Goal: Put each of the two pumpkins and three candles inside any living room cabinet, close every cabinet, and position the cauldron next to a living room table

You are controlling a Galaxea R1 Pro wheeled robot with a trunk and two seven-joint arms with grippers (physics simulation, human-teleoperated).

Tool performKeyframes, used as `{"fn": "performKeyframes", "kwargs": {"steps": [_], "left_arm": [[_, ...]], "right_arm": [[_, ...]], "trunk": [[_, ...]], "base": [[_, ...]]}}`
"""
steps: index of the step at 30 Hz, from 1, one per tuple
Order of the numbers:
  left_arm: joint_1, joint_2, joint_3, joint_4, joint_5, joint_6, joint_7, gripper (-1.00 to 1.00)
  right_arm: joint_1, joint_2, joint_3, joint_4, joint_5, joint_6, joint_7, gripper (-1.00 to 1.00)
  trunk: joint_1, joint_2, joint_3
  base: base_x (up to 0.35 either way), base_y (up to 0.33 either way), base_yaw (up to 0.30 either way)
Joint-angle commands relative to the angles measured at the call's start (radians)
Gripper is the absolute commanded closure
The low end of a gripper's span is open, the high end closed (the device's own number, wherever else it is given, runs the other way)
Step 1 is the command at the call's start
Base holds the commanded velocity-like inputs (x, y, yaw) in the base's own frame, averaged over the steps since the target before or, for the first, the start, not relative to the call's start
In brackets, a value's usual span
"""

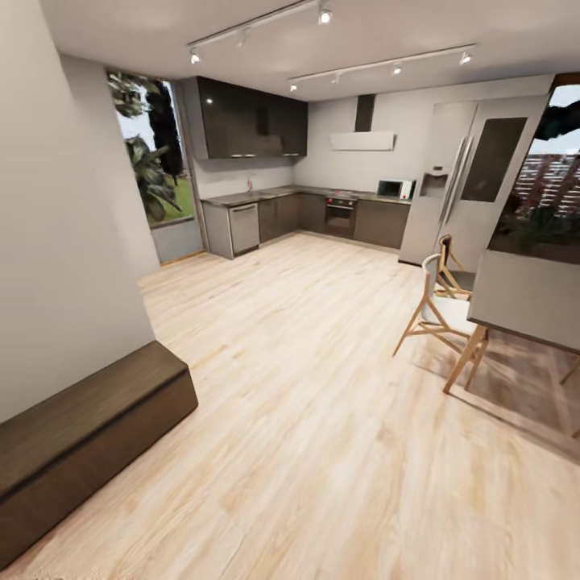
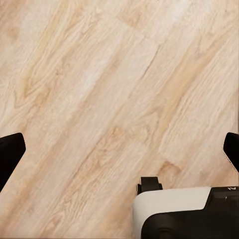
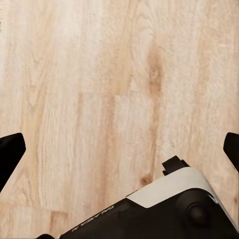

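Right now I am on my way, and I see no pumpkins, candles or cauldron. My left hand [image 2: 119, 149] and my right hand [image 3: 119, 149] hang over the wooden floor [image 1: 306, 419] with fingers wide apart and nothing between them. The cabinet [image 1: 89, 427] stands low along the wall at my left, its fronts shut, so what is inside I cannot tell. My worry: turning the base carelessly may clip the cabinet corner, or the wooden chair [image 1: 435, 310] beside the dining table [image 1: 524, 302].

Home kitchen-diner, dark kitchen cabinets [image 1: 254, 121], fridge [image 1: 475, 173], dining chairs [image 1: 439, 310]
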Motion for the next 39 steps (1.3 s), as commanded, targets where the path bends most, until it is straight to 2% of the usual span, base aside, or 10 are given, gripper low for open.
{"fn": "performKeyframes", "kwargs": {"steps": [1,8,39], "left_arm": [[-0.001,0.000,-0.009,0.000,0.006,-0.003,0.004,-1.00],[-0.001,0.000,-0.009,0.000,0.007,-0.003,0.004,-1.00],[-0.001,0.000,-0.009,0.000,0.007,-0.004,0.004,-1.00]], "right_arm": [[-0.002,0.001,0.008,0.003,-0.004,-0.004,-0.002,-1.00],[-0.001,0.001,0.008,0.003,-0.004,-0.004,-0.003,-1.00],[-0.002,0.001,0.011,0.004,-0.002,-0.004,-0.003,-1.00]], "trunk": [[0.001,-0.002,-0.003],[0.001,-0.002,-0.010],[0.001,-0.002,-0.042]], "base": [[0.220,-0.232,0.247],[0.121,-0.119,0.247],[0.002,-0.002,0.246]]}}
